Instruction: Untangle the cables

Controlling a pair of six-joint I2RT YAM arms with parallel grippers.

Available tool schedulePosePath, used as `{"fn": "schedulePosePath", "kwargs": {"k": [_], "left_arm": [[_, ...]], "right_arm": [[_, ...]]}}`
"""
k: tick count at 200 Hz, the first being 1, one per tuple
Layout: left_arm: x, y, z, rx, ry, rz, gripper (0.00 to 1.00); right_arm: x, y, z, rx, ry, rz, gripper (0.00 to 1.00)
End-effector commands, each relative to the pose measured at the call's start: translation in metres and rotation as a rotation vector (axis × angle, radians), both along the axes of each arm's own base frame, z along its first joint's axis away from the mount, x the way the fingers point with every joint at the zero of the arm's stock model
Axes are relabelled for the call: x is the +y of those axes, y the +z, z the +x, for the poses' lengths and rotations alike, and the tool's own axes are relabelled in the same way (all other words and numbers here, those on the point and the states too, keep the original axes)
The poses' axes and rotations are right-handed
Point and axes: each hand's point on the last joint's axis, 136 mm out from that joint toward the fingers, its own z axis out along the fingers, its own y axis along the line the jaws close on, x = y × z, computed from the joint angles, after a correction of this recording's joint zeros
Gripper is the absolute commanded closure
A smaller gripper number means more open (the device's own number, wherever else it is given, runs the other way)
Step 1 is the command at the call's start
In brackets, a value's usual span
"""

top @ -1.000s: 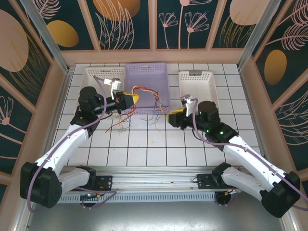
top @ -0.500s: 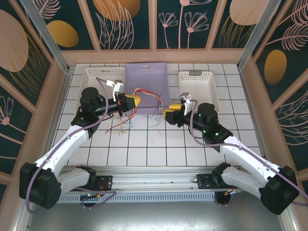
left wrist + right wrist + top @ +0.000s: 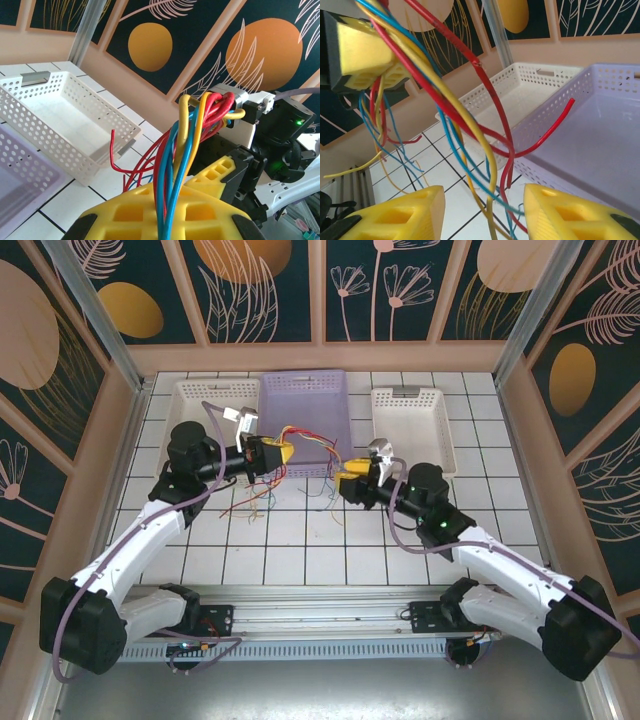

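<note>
Findings: your left gripper (image 3: 165, 202) is clamped shut on the cables (image 3: 172, 150). The red, yellow and blue strands are bunched together and held above the table (image 3: 300, 552), by the near edge of the purple basket (image 3: 305, 400). Your right gripper (image 3: 482, 210) stands partly open, with strands hanging between its fingers and none pinched.

Assessment: early stage. No strand lies separated. The bundle is one snarl, with loose ends hanging above the tiles, and all sorting is outstanding.

I had both arms reaching fwd, angled inward. L gripper (image 3: 275, 452) was pinched tight on the cables (image 3: 172, 160); R gripper (image 3: 347, 480) faced it, jaws apart.
</note>
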Motion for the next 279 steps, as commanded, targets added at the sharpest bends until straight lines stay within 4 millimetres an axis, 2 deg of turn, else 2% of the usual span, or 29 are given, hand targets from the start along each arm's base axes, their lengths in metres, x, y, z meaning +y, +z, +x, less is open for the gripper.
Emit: {"fn": "schedulePosePath", "kwargs": {"k": [1,18,42,61,86,114,128,144,171,180,231,279], "left_arm": [[-0.003,0.011,-0.011,-0.053,-0.045,-0.006,1.00],[-0.004,0.010,-0.012,-0.051,-0.050,-0.005,1.00],[-0.005,0.010,-0.013,-0.053,-0.053,-0.002,1.00],[-0.005,0.012,-0.014,-0.058,-0.055,-0.003,1.00],[-0.006,0.010,-0.015,-0.051,-0.067,-0.003,1.00],[-0.008,0.009,-0.017,-0.045,-0.078,-0.001,1.00],[-0.009,0.008,-0.018,-0.043,-0.083,0.001,1.00],[-0.010,0.007,-0.019,-0.043,-0.090,0.003,0.90],[-0.011,0.008,-0.022,-0.043,-0.105,0.004,0.57],[-0.012,0.008,-0.023,-0.045,-0.107,0.005,0.51],[-0.011,0.005,-0.024,-0.055,-0.104,0.031,0.33],[-0.013,-0.004,-0.023,-0.034,-0.114,0.058,0.28]], "right_arm": [[0.005,0.016,0.004,-0.075,0.002,0.038,0.55],[0.007,0.019,0.006,-0.078,0.005,0.051,0.60],[0.008,0.024,0.008,-0.089,-0.001,0.065,0.75],[0.007,0.026,0.008,-0.094,-0.007,0.069,0.80],[0.006,0.030,0.006,-0.095,-0.003,0.094,0.81],[0.008,0.039,0.003,-0.104,0.017,0.122,1.00],[0.007,0.043,0.002,-0.111,0.012,0.127,1.00],[0.003,0.048,0.005,-0.109,-0.010,0.126,1.00],[-0.007,0.062,0.007,-0.118,-0.068,0.156,1.00],[-0.011,0.068,0.007,-0.124,-0.083,0.173,1.00],[-0.030,0.104,0.003,-0.150,-0.143,0.272,1.00],[-0.042,0.139,0.000,-0.168,-0.169,0.320,1.00]]}}
